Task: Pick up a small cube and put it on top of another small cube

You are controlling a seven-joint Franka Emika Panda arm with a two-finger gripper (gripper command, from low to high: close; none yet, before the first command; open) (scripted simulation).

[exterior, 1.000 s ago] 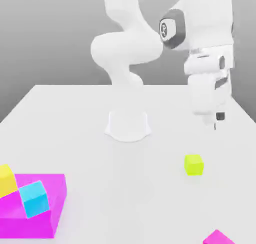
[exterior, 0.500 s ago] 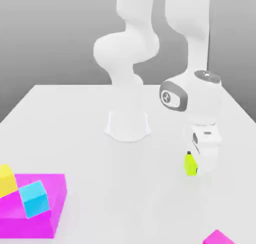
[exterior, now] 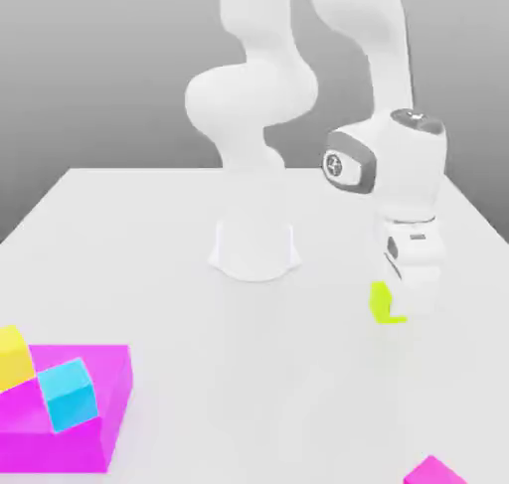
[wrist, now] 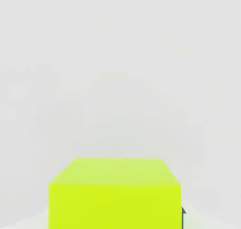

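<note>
A lime-green small cube (exterior: 382, 304) hangs a little above the white table (exterior: 129, 234) on the exterior view's right, half hidden behind the white hand. My gripper (exterior: 396, 311) is shut on it from above. In the hand view the lime cube (wrist: 115, 195) looms close, with bare table beyond it. A cyan small cube (exterior: 68, 393) rests on a magenta block (exterior: 99, 373) at the exterior view's lower left, far from the gripper.
A yellow cube (exterior: 12, 356) sits beside the cyan one at the left edge. Another magenta piece (exterior: 434, 470) pokes in at the bottom right. The arm's base (exterior: 254, 248) stands mid-table behind the gripper.
The hand came down onto the lime cube and its jaws closed on it. Since half a second ago the cube has risen slightly with the hand.
</note>
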